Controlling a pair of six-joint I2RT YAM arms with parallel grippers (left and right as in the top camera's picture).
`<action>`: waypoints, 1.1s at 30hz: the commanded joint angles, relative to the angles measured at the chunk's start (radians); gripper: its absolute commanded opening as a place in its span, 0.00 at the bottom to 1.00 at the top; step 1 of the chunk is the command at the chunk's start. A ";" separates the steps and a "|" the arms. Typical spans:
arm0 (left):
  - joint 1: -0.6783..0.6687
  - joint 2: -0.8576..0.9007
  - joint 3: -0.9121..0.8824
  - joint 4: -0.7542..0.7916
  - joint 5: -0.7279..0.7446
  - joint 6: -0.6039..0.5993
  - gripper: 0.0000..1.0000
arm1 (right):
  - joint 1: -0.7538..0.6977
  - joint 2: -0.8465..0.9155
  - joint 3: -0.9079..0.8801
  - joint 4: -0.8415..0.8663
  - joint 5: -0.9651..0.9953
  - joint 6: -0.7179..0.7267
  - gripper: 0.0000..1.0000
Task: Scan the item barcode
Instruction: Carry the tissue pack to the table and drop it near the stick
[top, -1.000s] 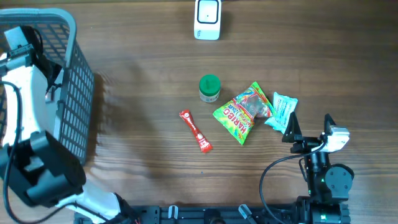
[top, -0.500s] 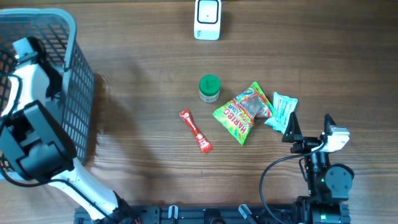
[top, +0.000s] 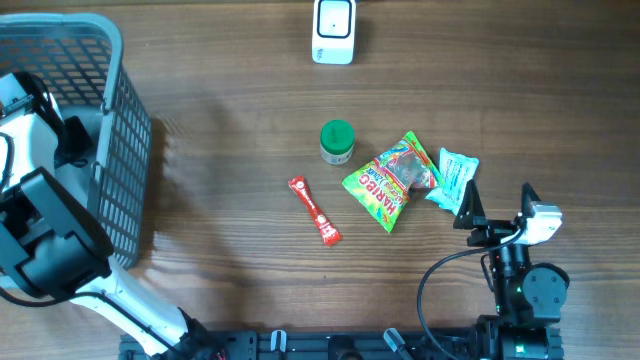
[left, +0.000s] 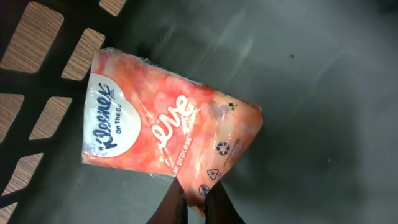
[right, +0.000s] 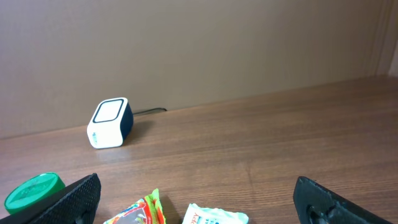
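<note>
Overhead: the left arm (top: 45, 230) reaches down into the grey basket (top: 125, 160) at the table's left side, hiding its claw and the item. The scanner (top: 333, 30) stands well apart at the far edge. A green-lidded jar (top: 337, 140), a gummy bag (top: 392, 178), a red sachet (top: 314, 210) and a pale packet (top: 455, 178) lie mid-table. The right gripper (top: 497, 205) sits just beside the pale packet.

Left wrist: the tissue pack (left: 168, 134) lies flat on the basket's dark floor, near the latticed wall. The left gripper (left: 199, 208) is clenched on the pack's near edge, pinching the film. The pack is probably light and soft, with a slick, crinkly wrap. Held only by its edge it would likely dangle and could slip. A hold across the padded body should be firmer, provided it leaves the printed panel bare. No barcode shows on this face.

Right wrist: the right gripper's jaws are spread wide and empty, with the scanner and the packet tops in view between them, the jar lid outside the left jaw
</note>
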 joint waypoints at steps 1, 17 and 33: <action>0.005 -0.078 0.056 0.006 0.016 -0.053 0.04 | 0.002 -0.006 -0.001 0.002 0.006 0.007 1.00; -0.455 -0.813 0.070 -0.042 0.506 -0.171 0.04 | 0.002 -0.006 -0.001 0.002 0.006 0.007 1.00; -1.173 -0.362 -0.296 -0.221 0.354 -0.206 0.04 | 0.002 -0.006 -0.001 0.002 0.006 0.007 1.00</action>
